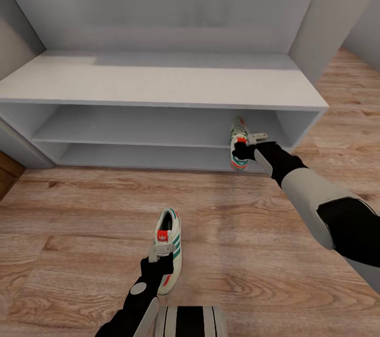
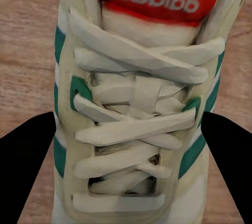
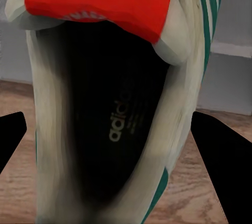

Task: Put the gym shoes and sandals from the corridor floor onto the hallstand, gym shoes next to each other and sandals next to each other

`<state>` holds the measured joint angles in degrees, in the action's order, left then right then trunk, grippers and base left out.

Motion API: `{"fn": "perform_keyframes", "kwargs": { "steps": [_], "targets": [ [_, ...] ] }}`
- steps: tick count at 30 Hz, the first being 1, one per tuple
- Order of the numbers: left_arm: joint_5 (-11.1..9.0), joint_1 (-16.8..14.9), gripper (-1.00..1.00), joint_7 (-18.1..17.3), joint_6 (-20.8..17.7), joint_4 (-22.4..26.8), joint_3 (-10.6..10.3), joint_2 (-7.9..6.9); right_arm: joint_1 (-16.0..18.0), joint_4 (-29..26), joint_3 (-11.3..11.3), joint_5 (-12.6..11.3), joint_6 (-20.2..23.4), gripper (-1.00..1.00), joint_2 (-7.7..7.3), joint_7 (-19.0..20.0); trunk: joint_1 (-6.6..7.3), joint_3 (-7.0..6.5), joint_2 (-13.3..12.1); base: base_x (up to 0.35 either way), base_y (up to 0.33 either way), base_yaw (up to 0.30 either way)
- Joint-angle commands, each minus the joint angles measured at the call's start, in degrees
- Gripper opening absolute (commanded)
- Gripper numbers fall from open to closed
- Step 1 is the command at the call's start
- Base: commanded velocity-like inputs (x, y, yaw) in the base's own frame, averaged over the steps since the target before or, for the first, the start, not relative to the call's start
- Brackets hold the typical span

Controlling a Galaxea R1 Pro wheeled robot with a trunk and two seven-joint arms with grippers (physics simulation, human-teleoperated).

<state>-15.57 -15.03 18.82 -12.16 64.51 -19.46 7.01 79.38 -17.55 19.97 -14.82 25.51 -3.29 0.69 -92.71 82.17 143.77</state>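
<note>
Right gripper (image 1: 244,143), right of centre, gripped a shoe (image 1: 238,160) at the rack's (image 1: 158,89) middle shelf; it should slide fully in. Left gripper (image 1: 163,251), lower centre, straddled the second shoe (image 1: 170,231) on the floor (image 1: 79,221), fingers apart.

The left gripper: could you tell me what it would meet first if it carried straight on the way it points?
Most likely the laces of the sneaker on the floor, which lies straight ahead between the left gripper jaws.
</note>
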Motion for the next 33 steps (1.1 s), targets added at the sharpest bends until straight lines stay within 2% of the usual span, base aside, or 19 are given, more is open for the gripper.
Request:
{"fn": "perform_keyframes", "kwargs": {
  "steps": [1, 6, 15, 23, 27, 33],
  "targets": [
    [0.01, 0.0, -1.0, -0.01, 0.01, 0.0, -0.01, 0.0, -0.09, 0.01, 0.63, 0.07, -0.02, -1.0, 0.02, 0.17, 0.0, 0.0, 0.0, 0.151, 0.0, 0.0],
    [0.01, 0.0, -1.0, -0.01, 0.02, 0.0, -0.04, 0.02, -0.17, 0.86, 2.49, 0.02, 0.22, -1.0, 0.08, 0.72, 0.0, 0.0, 0.0, 0.103, 0.0, 0.0],
    [0.01, 0.0, -1.0, -0.01, 0.03, 0.0, -0.05, 0.02, 0.37, 2.89, 4.18, 0.07, 3.15, -1.0, 0.14, 2.02, 0.0, 0.0, 0.0, 0.027, 0.0, 0.0],
    [0.01, 0.0, -1.0, 0.01, 0.03, 0.0, -0.4, 0.02, 0.55, 3.21, 6.61, 0.06, 4.01, -1.0, -0.6, 4.27, 0.0, 0.0, 0.0, 0.004, 0.0, 0.0],
    [0.08, 0.0, -1.0, 0.1, 0.12, 0.02, -1.4, 0.02, 0.45, 3.32, 7.04, 0.09, 4.04, -1.0, -1.84, 5.05, 0.0, 0.0, 0.0, 0.001, 0.0, 0.0],
    [0.16, 0.0, -1.0, 0.21, 0.25, 0.27, -2.22, 0.02, 0.5, 3.34, 8.37, 0.13, 4.1, -1.0, -4.98, 8.58, 0.0, 0.0, 0.0, 0.0, 0.0, 0.0]
  ]
}}
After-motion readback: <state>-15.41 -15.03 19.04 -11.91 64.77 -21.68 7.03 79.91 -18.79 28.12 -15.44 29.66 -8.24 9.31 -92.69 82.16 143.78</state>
